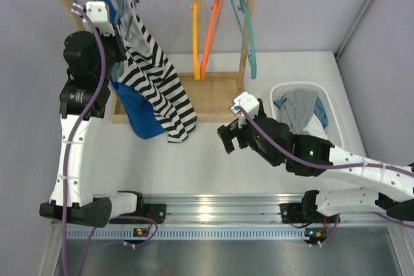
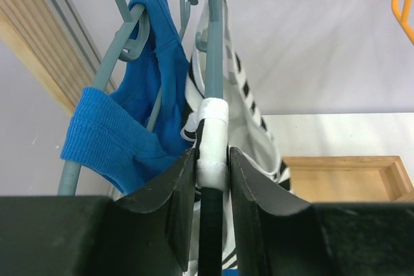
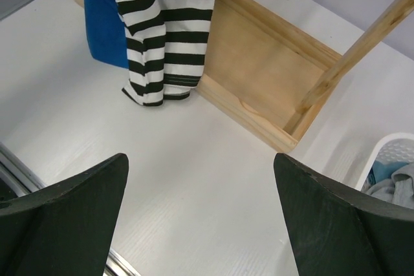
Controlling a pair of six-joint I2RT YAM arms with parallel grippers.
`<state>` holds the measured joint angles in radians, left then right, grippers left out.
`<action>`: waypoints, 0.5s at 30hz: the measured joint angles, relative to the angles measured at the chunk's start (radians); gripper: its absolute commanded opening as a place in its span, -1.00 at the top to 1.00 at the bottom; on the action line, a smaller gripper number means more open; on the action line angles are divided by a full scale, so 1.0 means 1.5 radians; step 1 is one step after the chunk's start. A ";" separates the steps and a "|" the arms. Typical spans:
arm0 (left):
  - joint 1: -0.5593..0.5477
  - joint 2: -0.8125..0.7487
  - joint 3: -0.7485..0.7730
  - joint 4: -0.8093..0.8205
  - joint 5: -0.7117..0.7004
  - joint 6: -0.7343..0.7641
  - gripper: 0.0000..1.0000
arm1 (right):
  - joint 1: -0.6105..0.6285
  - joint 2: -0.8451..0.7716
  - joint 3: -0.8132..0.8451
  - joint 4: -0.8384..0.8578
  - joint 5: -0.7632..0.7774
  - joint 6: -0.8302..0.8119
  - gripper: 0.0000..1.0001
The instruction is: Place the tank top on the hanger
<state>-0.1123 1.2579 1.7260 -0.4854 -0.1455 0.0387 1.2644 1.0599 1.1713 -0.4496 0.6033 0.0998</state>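
Note:
The black-and-white striped tank top [image 1: 158, 85] hangs from the slate blue-grey hanger [image 1: 125, 6] at the left end of the wooden rail. In the left wrist view the hanger's arm [image 2: 211, 43] runs down into my jaws, with the tank top's white-edged strap [image 2: 213, 121] wrapped over it. My left gripper [image 1: 120, 31] [image 2: 212, 163] is partly open around that strap, high up by the rail. The tank top's hem [image 3: 165, 37] hangs over the rack's base. My right gripper [image 1: 233, 138] [image 3: 200, 224] is open and empty, high over the table, right of the tank top.
A plain blue top [image 1: 139, 114] [image 2: 152, 88] hangs on a neighbouring hanger [image 2: 119, 56]. Yellow [image 1: 196, 24], orange [image 1: 210, 30] and teal [image 1: 248, 27] hangers hang at the rail's right end. The rack's wooden base [image 1: 217, 95] [image 3: 259, 69] lies below. A white basket [image 1: 279, 90] holds a grey garment [image 1: 299, 111].

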 measured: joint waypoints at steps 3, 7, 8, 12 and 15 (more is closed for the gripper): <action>0.000 -0.008 -0.001 -0.003 0.002 -0.004 0.33 | 0.000 0.000 0.000 0.000 -0.001 0.001 -0.87; 0.000 -0.015 -0.002 -0.004 0.004 -0.007 0.27 | 0.000 0.000 0.000 0.000 -0.002 0.004 -0.87; 0.000 -0.017 -0.002 -0.004 0.005 -0.008 0.25 | 0.000 0.000 0.000 0.000 -0.002 0.005 -0.87; 0.000 -0.021 -0.002 -0.005 0.009 -0.010 0.17 | 0.000 0.000 0.000 0.000 -0.003 0.005 -0.87; 0.000 -0.026 -0.002 -0.005 0.012 -0.012 0.13 | 0.000 0.000 0.000 0.000 -0.003 0.006 -0.87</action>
<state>-0.1127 1.2186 1.7237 -0.4934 -0.1268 0.0200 1.2644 1.0599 1.1709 -0.4496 0.5983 0.1081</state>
